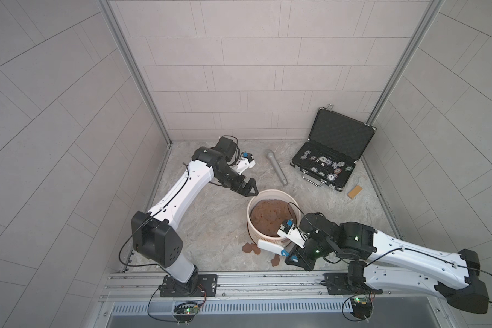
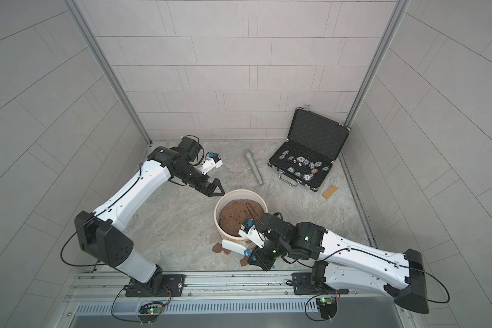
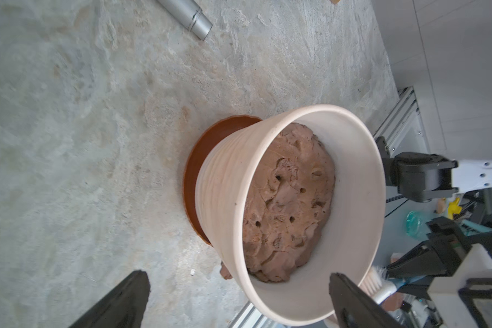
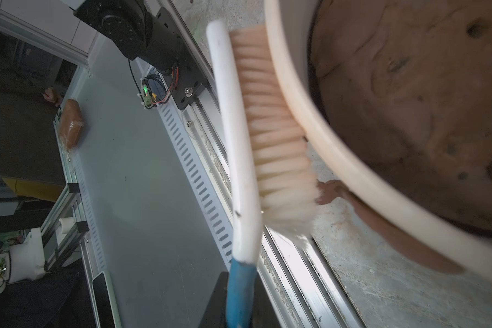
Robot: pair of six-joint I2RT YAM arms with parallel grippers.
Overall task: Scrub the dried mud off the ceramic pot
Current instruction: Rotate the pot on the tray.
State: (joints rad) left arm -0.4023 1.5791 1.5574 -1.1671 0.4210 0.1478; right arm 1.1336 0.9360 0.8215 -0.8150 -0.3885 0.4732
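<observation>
The cream-white ceramic pot [image 1: 270, 193] [image 2: 240, 193] stands mid-floor on a brown saucer [image 3: 199, 159], with a lumpy brown soil mound inside. Flat patches of dried mud [image 1: 250, 248] [image 2: 243, 261] lie on the floor by its near side, and one blob [image 4: 330, 190] sits at its base. My left gripper [image 1: 252, 193] [image 3: 239, 286] is open at the pot's far-left rim, one finger on each side of the wall. My right gripper [image 1: 293, 257] [image 4: 239, 312] is shut on the blue handle of a white brush [image 1: 270, 246] [image 4: 239, 142]. The brush's bristles press on the pot's near outer wall.
A silver cylinder [image 1: 276, 167] lies behind the pot. An open black case of poker chips [image 1: 330, 159] stands at the back right, with a tan block [image 1: 354, 191] next to it. An aluminium rail [image 1: 267, 279] runs along the front edge.
</observation>
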